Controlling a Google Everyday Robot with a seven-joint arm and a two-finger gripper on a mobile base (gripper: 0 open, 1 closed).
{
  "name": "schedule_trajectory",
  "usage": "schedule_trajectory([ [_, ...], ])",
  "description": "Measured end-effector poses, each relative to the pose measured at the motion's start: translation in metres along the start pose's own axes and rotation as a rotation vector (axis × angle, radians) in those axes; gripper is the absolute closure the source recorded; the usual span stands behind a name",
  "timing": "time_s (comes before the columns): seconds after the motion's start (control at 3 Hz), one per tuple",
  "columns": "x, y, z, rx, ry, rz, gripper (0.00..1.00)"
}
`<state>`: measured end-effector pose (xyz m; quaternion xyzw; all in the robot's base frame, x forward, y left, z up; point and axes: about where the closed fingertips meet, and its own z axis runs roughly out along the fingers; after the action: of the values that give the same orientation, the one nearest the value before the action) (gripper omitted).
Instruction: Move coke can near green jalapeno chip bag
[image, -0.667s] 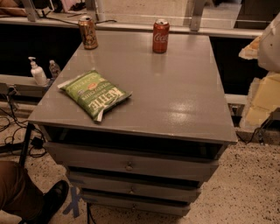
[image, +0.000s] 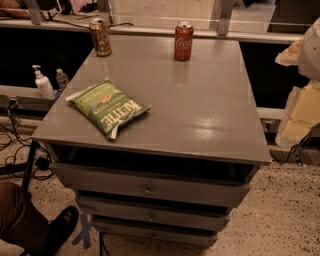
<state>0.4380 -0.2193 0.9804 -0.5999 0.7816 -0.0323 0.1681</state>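
Note:
The red coke can (image: 183, 41) stands upright at the back of the grey cabinet top (image: 200, 110), right of centre. The green jalapeno chip bag (image: 107, 107) lies flat near the front left, its "Kettle" lettering upside down to me. The can and the bag are far apart. My gripper (image: 304, 95) shows only as pale white and cream parts at the right edge of the view, beside and off the cabinet top, well right of the can.
A gold-brown can (image: 100, 37) stands at the back left corner. The cabinet has drawers (image: 147, 189) below. A pump bottle (image: 43, 84) sits on a low shelf at the left. A person's leg and shoe (image: 30, 225) are at the bottom left.

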Motion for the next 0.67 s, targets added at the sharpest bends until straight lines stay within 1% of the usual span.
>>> schedule_trajectory([
  [0.33, 0.002, -0.018, 0.013, 0.01, -0.091, 0.043, 0.0],
  [0.67, -0.013, -0.058, 0.037, 0.028, -0.222, 0.094, 0.0],
])
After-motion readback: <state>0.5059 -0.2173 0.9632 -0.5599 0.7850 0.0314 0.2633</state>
